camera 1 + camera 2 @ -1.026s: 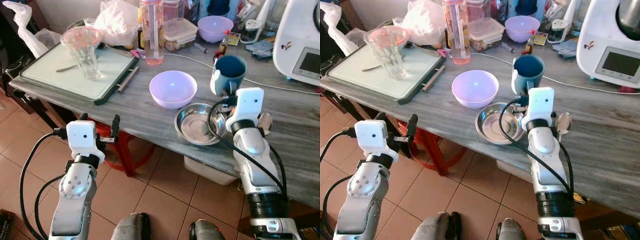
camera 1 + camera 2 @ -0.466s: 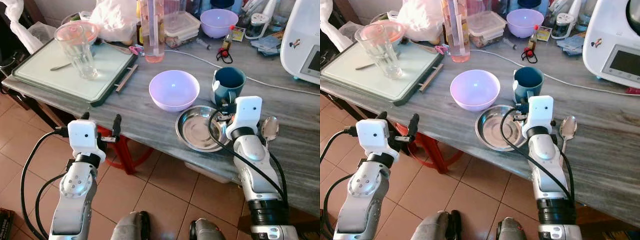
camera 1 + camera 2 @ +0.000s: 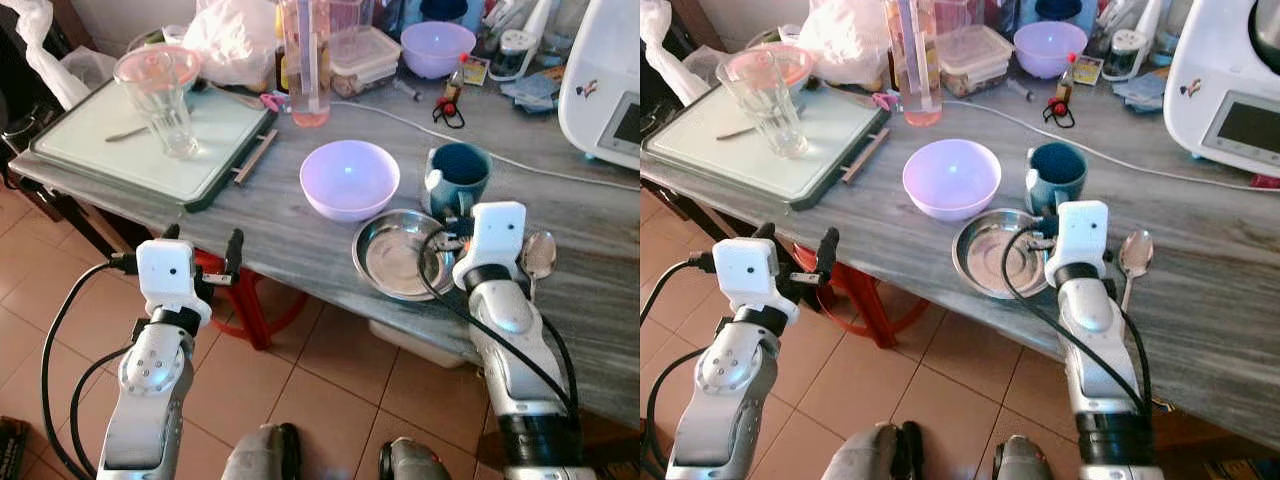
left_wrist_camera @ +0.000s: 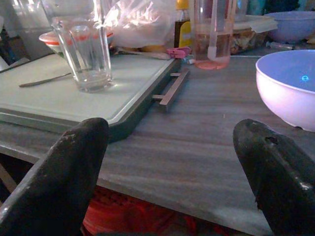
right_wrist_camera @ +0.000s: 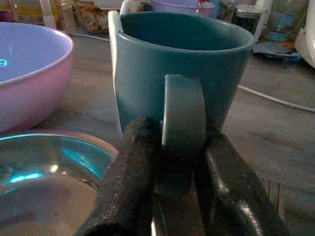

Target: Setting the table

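Grey wood-grain table (image 3: pixel 300 225) in front of me, w/ tiled floor below. On it, near edge: steel dish (image 3: pixel 400 255), pink bowl (image 3: pixel 347 178) just behind it, blue mug (image 3: pixel 457 178) beside the bowl, spoon (image 3: pixel 537 255) on my right. Far left: green tray (image 3: pixel 140 150) w/ a glass (image 3: pixel 165 100) on it. Further back: pink bottle (image 3: pixel 305 60), lidded container (image 3: pixel 365 55), 2nd bowl (image 3: pixel 437 47), white appliance (image 3: pixel 610 85) w/ cable (image 3: pixel 400 115) running across the top.
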Tool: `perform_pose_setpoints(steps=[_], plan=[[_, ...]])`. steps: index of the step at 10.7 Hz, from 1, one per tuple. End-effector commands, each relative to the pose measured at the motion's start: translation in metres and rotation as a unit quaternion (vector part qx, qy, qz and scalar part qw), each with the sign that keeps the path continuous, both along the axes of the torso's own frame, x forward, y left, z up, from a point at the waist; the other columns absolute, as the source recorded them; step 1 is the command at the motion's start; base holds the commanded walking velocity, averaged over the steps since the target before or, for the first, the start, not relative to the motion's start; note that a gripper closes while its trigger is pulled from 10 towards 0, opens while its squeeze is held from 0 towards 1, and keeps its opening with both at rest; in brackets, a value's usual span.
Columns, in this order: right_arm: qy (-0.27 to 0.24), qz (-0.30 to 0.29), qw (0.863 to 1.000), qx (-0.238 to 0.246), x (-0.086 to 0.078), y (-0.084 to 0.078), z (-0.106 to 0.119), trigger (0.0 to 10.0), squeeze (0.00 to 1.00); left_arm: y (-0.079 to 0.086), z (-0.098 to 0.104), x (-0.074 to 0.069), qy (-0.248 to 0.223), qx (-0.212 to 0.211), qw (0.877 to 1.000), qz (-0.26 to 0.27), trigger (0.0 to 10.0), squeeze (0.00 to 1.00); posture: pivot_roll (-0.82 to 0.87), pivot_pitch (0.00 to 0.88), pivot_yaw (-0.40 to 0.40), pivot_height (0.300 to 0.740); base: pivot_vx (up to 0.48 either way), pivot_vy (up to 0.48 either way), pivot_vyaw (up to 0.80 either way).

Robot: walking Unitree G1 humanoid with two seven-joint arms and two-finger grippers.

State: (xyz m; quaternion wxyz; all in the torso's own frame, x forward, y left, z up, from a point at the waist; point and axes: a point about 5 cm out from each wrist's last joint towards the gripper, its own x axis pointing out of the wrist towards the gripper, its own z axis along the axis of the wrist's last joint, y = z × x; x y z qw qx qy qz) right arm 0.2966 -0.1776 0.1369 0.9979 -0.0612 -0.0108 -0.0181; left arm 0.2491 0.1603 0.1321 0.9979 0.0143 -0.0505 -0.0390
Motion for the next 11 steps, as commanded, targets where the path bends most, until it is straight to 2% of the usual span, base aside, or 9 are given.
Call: perform_pose_setpoints(steps=[1, 4, 7, 11], plan=[[-0.002, -0.009, 1.000, 0.000, -0.001, -0.002, 0.003, 10.0, 1.00, 0.003, 0.002, 0.003, 0.001, 0.005, 1.000, 0.002, 10.0, 0.00, 0.03, 0.124, 0.078, 0.740, 0.000, 0.000, 0.00], [-0.011, -0.028, 0.999, -0.017, 0.002, -0.010, 0.008, 10.0, 1.00, 0.004, 0.005, 0.008, -0.006, 0.006, 1.000, 0.003, 10.0, 0.00, 0.02, 0.126, 0.085, 0.740, 0.000, 0.000, 0.00], [-0.026, -0.035, 0.998, -0.033, 0.001, -0.010, 0.013, 10.0, 1.00, 0.006, 0.005, 0.012, -0.006, 0.007, 1.000, 0.002, 10.0, 0.00, 0.02, 0.125, 0.095, 0.740, 0.000, 0.000, 0.00], [-0.057, -0.047, 0.997, -0.037, -0.007, -0.008, 0.017, 10.0, 1.00, 0.005, 0.003, 0.007, -0.002, 0.004, 1.000, -0.003, 10.0, 0.00, 0.02, 0.104, 0.107, 0.740, 0.000, 0.000, 0.00]])
